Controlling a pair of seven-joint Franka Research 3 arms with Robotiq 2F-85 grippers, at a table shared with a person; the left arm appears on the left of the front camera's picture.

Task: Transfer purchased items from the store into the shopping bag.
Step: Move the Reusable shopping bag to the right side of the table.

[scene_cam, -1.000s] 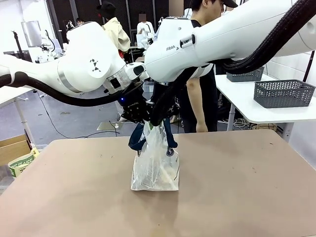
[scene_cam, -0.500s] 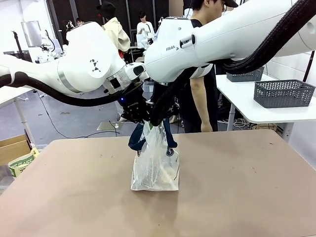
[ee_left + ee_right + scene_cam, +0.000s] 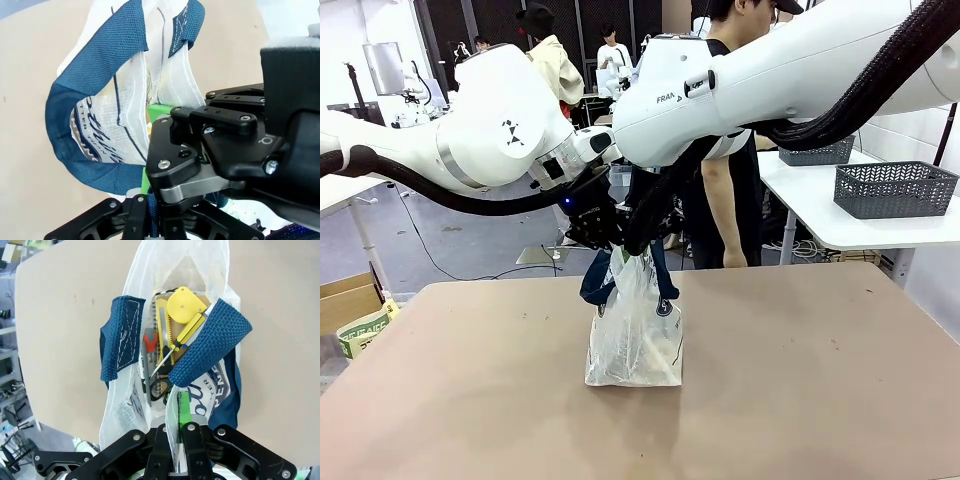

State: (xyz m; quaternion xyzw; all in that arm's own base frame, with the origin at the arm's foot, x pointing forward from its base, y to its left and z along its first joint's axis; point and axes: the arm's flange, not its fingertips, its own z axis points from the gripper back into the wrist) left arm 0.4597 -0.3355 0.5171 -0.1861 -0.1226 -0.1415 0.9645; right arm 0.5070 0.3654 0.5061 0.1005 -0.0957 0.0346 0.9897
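Observation:
The translucent white shopping bag (image 3: pixel 635 335) with navy straps stands in the middle of the brown table (image 3: pixel 800 380). Both grippers are pinched on its top. My left gripper (image 3: pixel 590 232) is shut on a navy strap (image 3: pixel 90 170) at the rim. My right gripper (image 3: pixel 640 238) is shut on the thin plastic rim beside it, green pads (image 3: pixel 183 410) pressed together. Looking down into the bag's mouth in the right wrist view, I see purchased items: a yellow tape measure, a yellow-handled screwdriver, a yellow knife, a red-and-grey tool and black-handled scissors. Two dark grey lattice baskets (image 3: pixel 894 188) stand off to the right; which is the store I cannot tell.
A person (image 3: pixel 725 190) stands at the table's far edge behind the arms. The baskets rest on a white side table (image 3: pixel 820 215) at the right. A cardboard box (image 3: pixel 355 310) sits on the floor to the left.

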